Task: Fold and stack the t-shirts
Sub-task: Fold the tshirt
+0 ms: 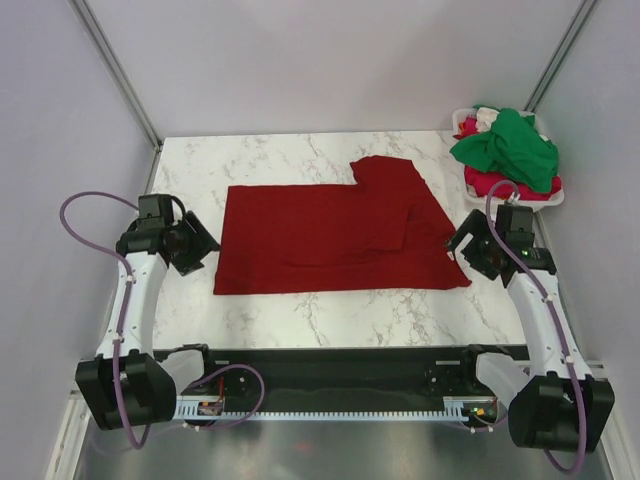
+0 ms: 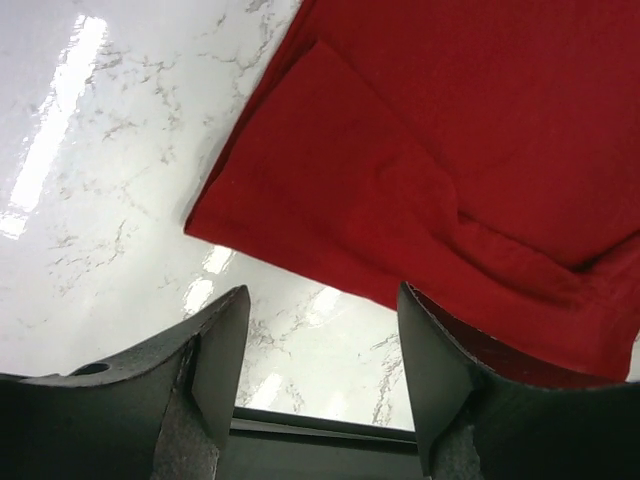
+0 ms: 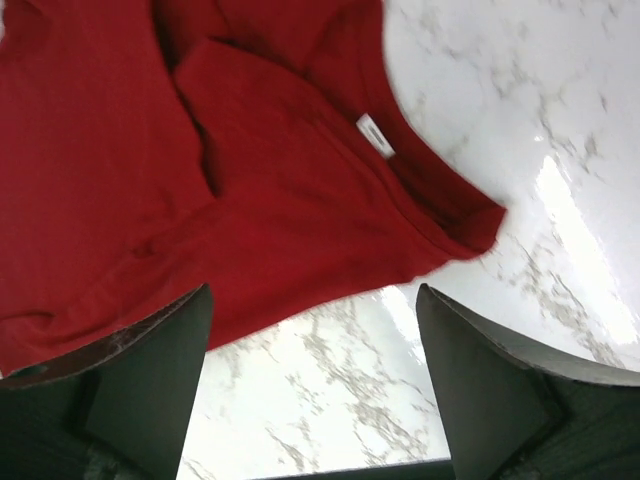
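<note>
A dark red t-shirt (image 1: pixel 330 235) lies partly folded on the marble table, one sleeve sticking out toward the back right. It also shows in the left wrist view (image 2: pixel 440 160) and in the right wrist view (image 3: pixel 200 170), with its white neck label (image 3: pixel 373 135). My left gripper (image 1: pixel 200 245) is open and empty, just left of the shirt's left edge. My right gripper (image 1: pixel 468 250) is open and empty, just right of the shirt's right corner. A bright green t-shirt (image 1: pixel 508 148) and a lighter red one (image 1: pixel 500 185) lie bunched in the basket.
A white plastic basket (image 1: pixel 556 192) stands at the table's back right corner, close behind my right arm. Bare marble table (image 1: pixel 300 155) runs along the back and front of the shirt. Grey walls enclose the table.
</note>
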